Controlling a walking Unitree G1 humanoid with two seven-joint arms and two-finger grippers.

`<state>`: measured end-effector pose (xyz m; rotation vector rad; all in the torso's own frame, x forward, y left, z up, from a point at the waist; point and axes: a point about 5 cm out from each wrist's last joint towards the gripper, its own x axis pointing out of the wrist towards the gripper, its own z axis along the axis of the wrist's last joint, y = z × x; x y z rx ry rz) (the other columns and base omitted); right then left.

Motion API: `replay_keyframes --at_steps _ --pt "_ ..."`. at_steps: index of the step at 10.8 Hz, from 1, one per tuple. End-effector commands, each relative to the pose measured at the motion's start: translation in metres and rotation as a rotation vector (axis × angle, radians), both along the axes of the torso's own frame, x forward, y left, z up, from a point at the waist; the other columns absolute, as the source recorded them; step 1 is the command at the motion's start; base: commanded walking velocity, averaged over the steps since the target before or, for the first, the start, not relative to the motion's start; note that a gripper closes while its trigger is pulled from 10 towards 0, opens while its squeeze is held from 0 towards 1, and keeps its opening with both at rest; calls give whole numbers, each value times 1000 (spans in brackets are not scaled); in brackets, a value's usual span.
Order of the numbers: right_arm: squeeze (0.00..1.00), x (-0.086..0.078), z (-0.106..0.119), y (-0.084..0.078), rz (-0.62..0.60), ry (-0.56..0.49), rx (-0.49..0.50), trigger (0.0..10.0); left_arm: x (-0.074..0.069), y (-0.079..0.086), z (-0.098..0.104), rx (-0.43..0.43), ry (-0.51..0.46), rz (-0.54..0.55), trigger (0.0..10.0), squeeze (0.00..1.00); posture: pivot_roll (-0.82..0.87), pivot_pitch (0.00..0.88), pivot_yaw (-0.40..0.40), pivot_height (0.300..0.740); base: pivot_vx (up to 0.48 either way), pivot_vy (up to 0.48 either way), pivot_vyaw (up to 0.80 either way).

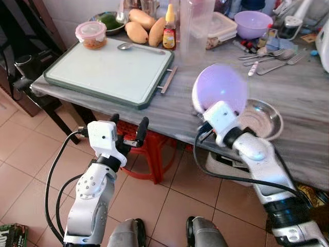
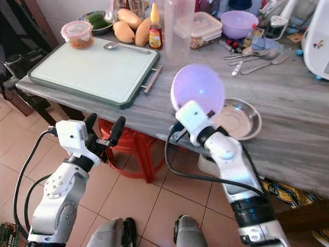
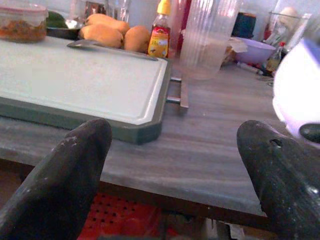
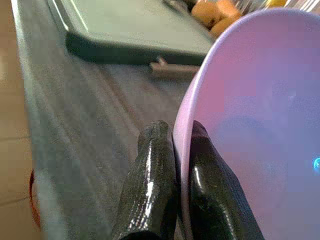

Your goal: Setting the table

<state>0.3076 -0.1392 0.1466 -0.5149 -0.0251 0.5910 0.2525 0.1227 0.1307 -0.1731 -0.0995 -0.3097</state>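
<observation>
My right gripper (image 4: 181, 150) is shut on the rim of a purple bowl (image 1: 222, 88), which it holds tilted on edge above the table's near edge, just left of a steel dish (image 1: 263, 119). In the right wrist view the fingers (image 4: 150, 170) pinch the bowl's rim (image 4: 235, 110). My left gripper (image 1: 128, 127) stands open in front of the table edge, a little higher than the table top, with nothing between its fingers (image 3: 70, 165). A light green tray (image 1: 110, 69) with a spoon (image 1: 139, 48) on it lies at the table's left.
On the grey table (image 1: 288, 87) are a food container (image 1: 91, 34), mangoes (image 1: 145, 28), a sauce bottle (image 1: 169, 31), a clear pitcher (image 1: 194, 28), a second purple bowl (image 1: 252, 23) and forks and spoons (image 1: 270, 59). A red stool (image 1: 154, 149) stands under the table.
</observation>
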Motion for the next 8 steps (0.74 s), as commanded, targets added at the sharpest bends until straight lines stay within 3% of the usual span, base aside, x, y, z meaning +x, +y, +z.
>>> replay_keyframes --at_steps 1,4,5,6,8 --pt "0 5 3 3 22 -14 -15 10000 -2 0 1 4 3 -3 10000 0 -29 169 46 740 0 0 0" --pt "0 16 4 -1 23 1 -57 10000 -5 1 1 6 9 0 10000 0 -20 177 45 740 0 0 0" --pt "67 17 2 -3 17 21 -73 10000 -6 1 0 7 14 -4 10000 0 -21 180 47 740 0 0 0" --pt "1000 17 1 -4 18 27 -69 10000 -6 1 -1 7 17 -7 10000 0 -23 182 48 740 0 0 0" --pt "1000 14 7 -3 18 30 -58 10000 -6 0 -1 8 25 -15 10000 0 -28 184 48 740 0 0 0"
